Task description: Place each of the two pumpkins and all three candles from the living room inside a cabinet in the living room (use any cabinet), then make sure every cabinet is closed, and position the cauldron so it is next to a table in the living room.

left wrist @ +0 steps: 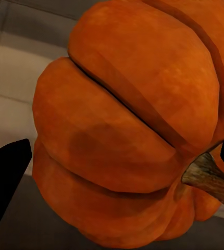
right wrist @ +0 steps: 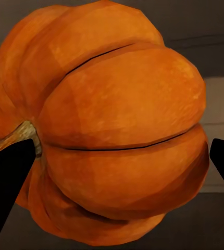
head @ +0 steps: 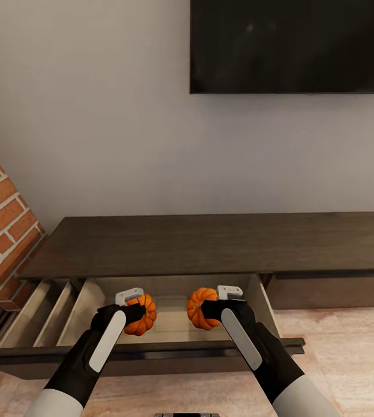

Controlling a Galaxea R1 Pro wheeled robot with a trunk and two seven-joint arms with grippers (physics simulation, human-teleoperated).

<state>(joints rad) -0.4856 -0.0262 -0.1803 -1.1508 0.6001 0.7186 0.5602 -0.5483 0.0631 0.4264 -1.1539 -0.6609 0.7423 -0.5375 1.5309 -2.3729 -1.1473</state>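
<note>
Both arms reach over the open drawer [head: 169, 327] of the cabinet [head: 210, 243], which stands against the grey wall below the television [head: 294, 46]. The left gripper [head: 130, 310] has its jaws pinching one pumpkin [head: 142, 314], held above the drawer's pale interior at about 11 o'clock from the view's bottom centre. The right gripper [head: 221, 306] likewise clamps the second pumpkin [head: 201, 308] at about 1 o'clock. The two pumpkins are near each other but apart. Each wrist view shows dark fingertips [left wrist: 5, 177] [right wrist: 8, 177] flanking ribbed orange skin and a brown stem [left wrist: 211, 179]. Brick fireplace [head: 1, 220] stands at 9 o'clock.
</note>
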